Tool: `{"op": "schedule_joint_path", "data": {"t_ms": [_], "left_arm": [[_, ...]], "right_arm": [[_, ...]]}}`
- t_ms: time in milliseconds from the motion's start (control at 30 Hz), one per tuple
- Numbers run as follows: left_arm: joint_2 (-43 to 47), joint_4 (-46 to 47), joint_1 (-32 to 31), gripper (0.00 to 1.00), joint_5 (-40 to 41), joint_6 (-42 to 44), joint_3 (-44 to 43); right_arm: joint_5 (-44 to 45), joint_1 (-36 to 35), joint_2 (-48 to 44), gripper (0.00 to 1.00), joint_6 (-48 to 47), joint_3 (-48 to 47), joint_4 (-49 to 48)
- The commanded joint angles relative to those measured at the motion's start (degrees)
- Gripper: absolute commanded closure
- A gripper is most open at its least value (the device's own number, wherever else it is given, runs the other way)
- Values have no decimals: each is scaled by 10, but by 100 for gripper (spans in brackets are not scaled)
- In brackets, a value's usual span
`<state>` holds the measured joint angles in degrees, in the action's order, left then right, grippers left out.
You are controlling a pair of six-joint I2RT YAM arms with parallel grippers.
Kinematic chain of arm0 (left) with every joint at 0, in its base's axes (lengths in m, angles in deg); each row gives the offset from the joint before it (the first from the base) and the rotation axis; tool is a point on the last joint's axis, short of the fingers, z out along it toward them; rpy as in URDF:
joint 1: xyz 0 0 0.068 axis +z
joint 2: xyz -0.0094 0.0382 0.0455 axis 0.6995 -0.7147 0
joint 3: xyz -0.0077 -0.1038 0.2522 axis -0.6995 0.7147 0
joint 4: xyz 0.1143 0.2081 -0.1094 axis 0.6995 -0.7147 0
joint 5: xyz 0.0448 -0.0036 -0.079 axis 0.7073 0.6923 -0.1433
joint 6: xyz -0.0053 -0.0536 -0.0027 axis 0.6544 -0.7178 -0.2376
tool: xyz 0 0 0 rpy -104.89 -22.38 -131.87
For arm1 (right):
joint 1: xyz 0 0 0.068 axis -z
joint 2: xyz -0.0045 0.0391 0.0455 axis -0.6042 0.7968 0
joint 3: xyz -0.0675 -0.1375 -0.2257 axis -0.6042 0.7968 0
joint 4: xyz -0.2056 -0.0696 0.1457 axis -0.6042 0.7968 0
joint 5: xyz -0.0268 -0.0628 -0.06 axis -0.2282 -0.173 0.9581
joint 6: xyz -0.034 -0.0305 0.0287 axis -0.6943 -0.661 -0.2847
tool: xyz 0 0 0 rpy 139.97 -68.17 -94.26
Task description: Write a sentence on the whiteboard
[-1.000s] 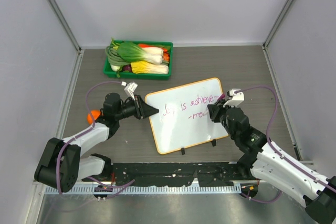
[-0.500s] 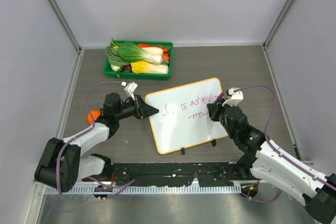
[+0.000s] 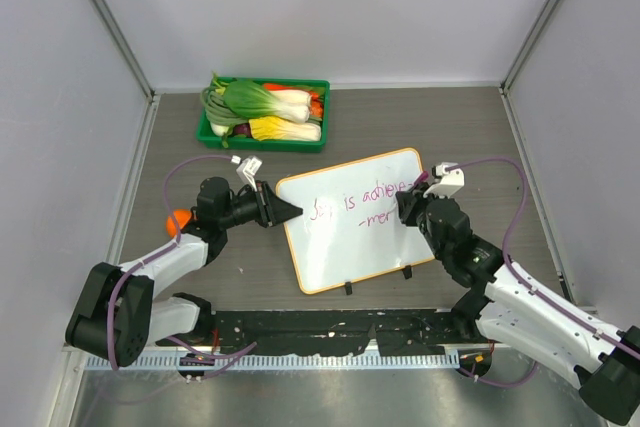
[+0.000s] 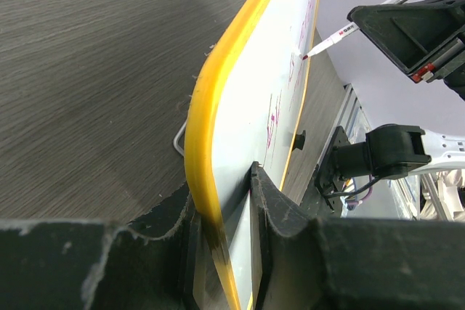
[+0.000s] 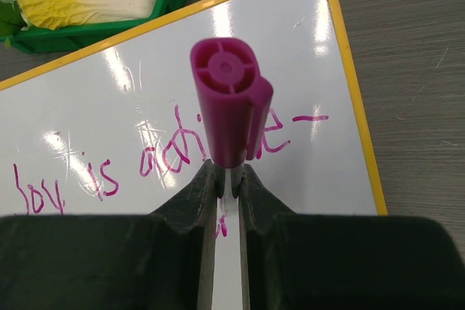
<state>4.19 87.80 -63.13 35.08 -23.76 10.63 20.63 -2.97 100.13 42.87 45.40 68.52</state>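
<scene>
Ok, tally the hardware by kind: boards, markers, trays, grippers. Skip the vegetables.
whiteboard: 1
marker: 1, purple
tray: 1, green
grippers: 2, left gripper and right gripper
Total: 5

- The left arm (image 3: 165, 259) lay low from its base at the near left, elbow bent, forearm stretched towards the right.
- The left gripper (image 3: 288, 211) pointed right, jaws closed on the left rim of the whiteboard (image 3: 345, 247), one finger on each face.
- The right arm (image 3: 530, 312) leaned from the near right up and to the left, wrist tipped downward.
- The right gripper (image 3: 407, 209) clamped a purple marker (image 5: 229, 99) between its narrow-set fingers.
</scene>
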Motion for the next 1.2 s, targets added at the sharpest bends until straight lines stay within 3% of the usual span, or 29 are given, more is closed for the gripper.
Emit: {"op": "schedule_joint_path", "data": {"t_ms": [0,600,1167], "left_arm": [[-7,-47,-1,100,76,95,16],[-5,-50,-1,100,76,96,16],[-8,-47,-1,100,77,95,16]], "right_arm": [[36,9,-8,99,-7,-13,-7],[2,10,-41,99,19,25,37],[12,9,-89,99,9,5,29]]}}
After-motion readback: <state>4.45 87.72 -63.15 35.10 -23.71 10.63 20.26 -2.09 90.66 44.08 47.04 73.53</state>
